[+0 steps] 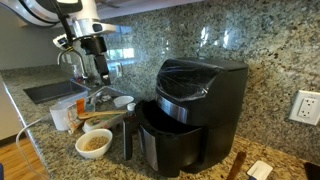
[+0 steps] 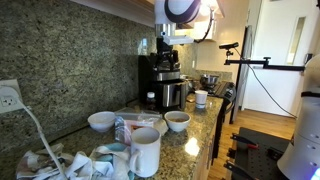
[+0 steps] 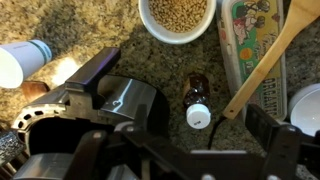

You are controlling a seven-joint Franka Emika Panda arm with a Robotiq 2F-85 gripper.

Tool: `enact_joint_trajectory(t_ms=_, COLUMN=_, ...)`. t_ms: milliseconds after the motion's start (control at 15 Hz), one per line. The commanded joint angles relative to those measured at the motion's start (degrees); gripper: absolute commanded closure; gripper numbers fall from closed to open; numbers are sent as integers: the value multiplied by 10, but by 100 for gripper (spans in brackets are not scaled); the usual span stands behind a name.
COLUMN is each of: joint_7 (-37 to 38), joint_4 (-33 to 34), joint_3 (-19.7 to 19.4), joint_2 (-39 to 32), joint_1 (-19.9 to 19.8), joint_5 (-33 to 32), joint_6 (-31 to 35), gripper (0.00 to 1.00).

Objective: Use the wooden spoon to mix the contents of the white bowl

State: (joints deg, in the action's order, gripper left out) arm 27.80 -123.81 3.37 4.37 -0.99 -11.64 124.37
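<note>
Wrist view has the gripper [image 3: 185, 162] coming in from the bottom edge. Its fingers [image 3: 278, 140] are spread wide, with the granite counter [image 3: 130, 55], a small bottle and the end of the spoon's handle showing between them. It grips nothing and touches nothing, and hangs above the worktop well clear of the task's things. The biggest object is one black air fryer [image 1: 195, 110], which in an exterior view stands with its drawer pulled out. Next in size is one flat printed box [image 3: 240, 40], lying to the right of the bowl in the wrist view. The one white bowl [image 3: 146, 28] sits at the top of that view, upright on the counter and just beside the box. It is filled with tan, grainy contents [image 3: 178, 15]. The single wooden spoon [image 3: 262, 62] lies slantwise across the box. Its broad head points to the upper right corner and its handle runs down towards the bottle. It is outside the bowl and not touching it. One white cup [image 3: 18, 65] shows at the left edge, apart from the rest. A curved white rim [image 3: 306, 100] shows at the right edge, and I cannot tell what dish it belongs to. Smallest is the one brown bottle [image 3: 197, 98] with a white cap, standing upright near the tip of the spoon's handle.
</note>
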Motion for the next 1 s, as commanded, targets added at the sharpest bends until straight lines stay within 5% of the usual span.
enact_joint_trajectory(t_ms=0, joint_7=-49, joint_4=-2, joint_3=-9, joint_2=24, joint_1=4, joint_5=21, joint_6=-55, gripper=0)
enact_joint_trajectory(t_ms=600, joint_7=-132, joint_4=-81, joint_3=-18, joint_2=21, joint_1=6, joint_5=128, joint_6=-31, gripper=0)
enact_joint_trajectory(t_ms=933, joint_7=-117, joint_4=-84, joint_3=-15, joint_2=10, joint_1=4, joint_5=111, joint_6=-32, gripper=0)
